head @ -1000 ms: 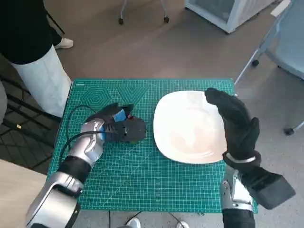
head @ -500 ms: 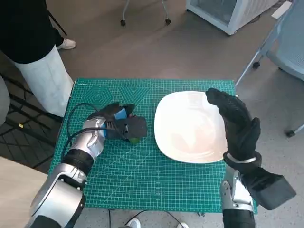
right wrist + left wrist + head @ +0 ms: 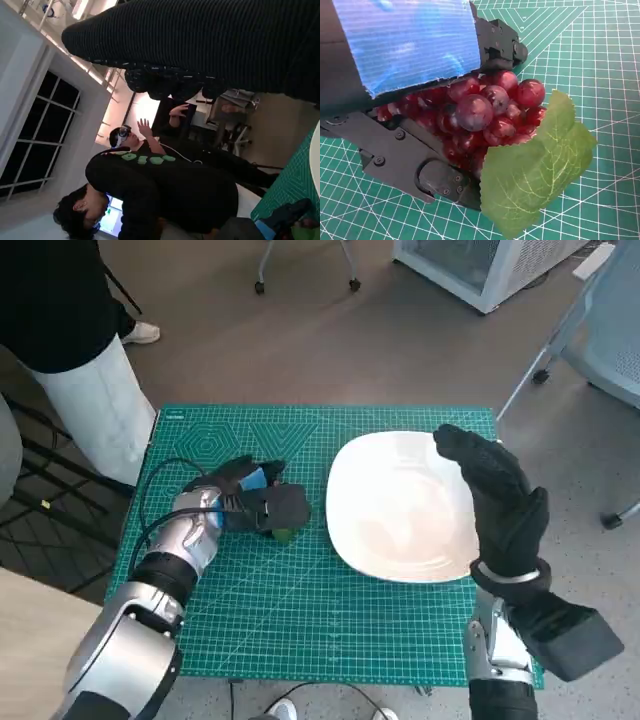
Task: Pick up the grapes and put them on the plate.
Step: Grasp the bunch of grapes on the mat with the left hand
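gripping the red grape bunch with its green leaf (image 3: 495, 120), your blue-taped left hand (image 3: 262, 502) seems barely lifted; the round white plate (image 3: 395, 505) waits beside it, unfilled.

The left robot hand (image 3: 258, 503), black with blue tape over its back, lies low with its fingers (image 3: 440, 177) curled in a grasp, the pale forearm (image 3: 180, 555) slanting in from below. The right robot hand (image 3: 497, 498), gloved in black knit, is raised above its wrist, holding nothing, fingers extended together.
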You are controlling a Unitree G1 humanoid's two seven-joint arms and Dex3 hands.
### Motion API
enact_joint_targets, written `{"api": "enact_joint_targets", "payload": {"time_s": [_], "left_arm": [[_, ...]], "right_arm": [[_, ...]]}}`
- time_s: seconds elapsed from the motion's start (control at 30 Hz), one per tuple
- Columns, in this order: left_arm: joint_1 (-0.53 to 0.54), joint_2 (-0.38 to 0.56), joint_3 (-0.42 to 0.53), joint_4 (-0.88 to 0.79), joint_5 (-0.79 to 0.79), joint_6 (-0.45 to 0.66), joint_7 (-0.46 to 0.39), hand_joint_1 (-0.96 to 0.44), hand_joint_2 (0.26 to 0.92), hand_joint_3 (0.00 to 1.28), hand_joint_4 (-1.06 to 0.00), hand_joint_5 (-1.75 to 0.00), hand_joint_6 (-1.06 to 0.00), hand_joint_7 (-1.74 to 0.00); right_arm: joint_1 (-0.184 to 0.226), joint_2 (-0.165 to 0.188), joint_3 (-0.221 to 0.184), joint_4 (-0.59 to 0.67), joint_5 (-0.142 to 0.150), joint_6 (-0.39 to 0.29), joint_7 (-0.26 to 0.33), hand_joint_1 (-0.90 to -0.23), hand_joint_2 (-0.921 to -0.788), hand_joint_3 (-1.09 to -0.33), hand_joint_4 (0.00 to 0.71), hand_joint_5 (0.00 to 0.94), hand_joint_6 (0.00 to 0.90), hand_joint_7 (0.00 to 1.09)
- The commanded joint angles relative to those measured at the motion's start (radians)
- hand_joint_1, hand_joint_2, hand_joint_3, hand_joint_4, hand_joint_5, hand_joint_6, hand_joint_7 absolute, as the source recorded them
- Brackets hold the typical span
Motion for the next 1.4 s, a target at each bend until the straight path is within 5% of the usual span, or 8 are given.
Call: {"api": "enact_joint_targets", "payload": {"time_s": [0.03,0.13,0.23,0.37,0.43,0.57,0.67,1.4], "left_arm": [[0.035,-0.016,0.003,0.026,-0.018,0.009,-0.016,-0.09,0.701,0.04,-0.12,-1.32,-0.42,-0.01],[0.038,-0.017,0.004,0.024,-0.019,0.005,-0.004,-0.05,0.709,0.04,-0.16,-1.61,-0.45,-0.02],[0.041,-0.016,-0.004,0.021,-0.010,0.000,0.012,-0.02,0.731,0.05,-0.27,-1.69,-0.50,-0.04],[0.047,-0.012,-0.040,0.009,0.027,-0.004,0.045,0.25,0.850,0.07,-0.58,-1.36,-0.71,-0.12],[0.050,-0.009,-0.060,-0.002,0.047,-0.002,0.063,0.28,0.884,0.07,-0.63,-1.31,-0.76,-0.23],[0.052,-0.005,-0.087,-0.027,0.068,0.009,0.081,0.09,0.913,0.12,-0.59,-1.40,-0.66,-0.79],[0.050,-0.004,-0.092,-0.045,0.069,0.021,0.079,0.03,0.918,0.15,-0.53,-1.49,-0.64,-0.93],[0.057,0.017,-0.083,-0.077,0.044,0.018,0.070,0.01,0.921,0.21,-0.44,-1.59,-0.59,-1.03]], "right_arm": [[0.014,0.001,-0.002,0.009,-0.004,0.014,-0.007,-0.706,-0.921,-0.689,0.352,0.004,0.033,0.51],[0.013,0.000,-0.002,0.009,-0.003,0.015,-0.007,-0.703,-0.921,-0.690,0.352,0.004,0.033,0.51],[0.013,-0.001,-0.002,0.007,-0.002,0.018,-0.006,-0.702,-0.921,-0.690,0.352,0.004,0.033,0.51],[0.011,-0.003,-0.003,0.006,0.003,0.022,-0.003,-0.701,-0.921,-0.691,0.352,0.004,0.033,0.51],[0.010,-0.004,-0.003,0.006,0.004,0.023,-0.001,-0.701,-0.921,-0.692,0.352,0.004,0.033,0.51],[0.006,-0.006,-0.005,0.009,0.008,0.027,0.001,-0.701,-0.921,-0.692,0.352,0.004,0.032,0.51],[0.002,-0.007,-0.005,0.010,0.010,0.030,0.003,-0.702,-0.921,-0.692,0.352,0.003,0.032,0.51],[-0.012,-0.006,-0.003,0.013,0.020,0.038,0.013,-0.712,-0.921,-0.692,0.352,0.003,0.027,0.52]]}}
